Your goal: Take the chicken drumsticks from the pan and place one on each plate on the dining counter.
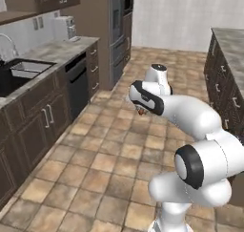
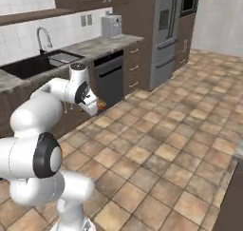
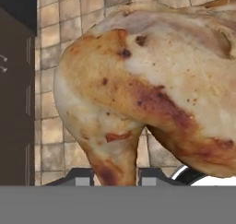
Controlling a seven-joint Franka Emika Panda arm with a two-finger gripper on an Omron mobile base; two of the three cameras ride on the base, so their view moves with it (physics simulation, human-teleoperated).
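Hand (image 3: 109, 174) closed narrow on a chicken drumstick (image 3: 138, 94), which bulges golden-brown right in front of the hand camera, its thinner end running down between the two dark fingertips (image 3: 84, 176). From the left base view the hand (image 1: 141, 110) hangs under the folded arm above the tiled floor (image 1: 95, 169), with a small orange-brown bit of the drumstick (image 1: 142, 112) peeping below the wrist. The right base view shows the same: the hand (image 2: 96, 105) held in mid-air, the drumstick (image 2: 101, 103) at its tip, with the sink counter (image 2: 90, 47) and dishwasher (image 2: 110, 78) behind it.

The drumstick is out of the pan and in transit, carried over open floor, not resting on any table. The dining counter, which I take to be the dark-based island (image 1: 228, 49) at the right edge of the left base view, stands well apart from the hand. So, as a judgement, the pick-up of one drumstick is done; carrying it to a plate and releasing it is left. Whether another drumstick has already been served cannot be told.
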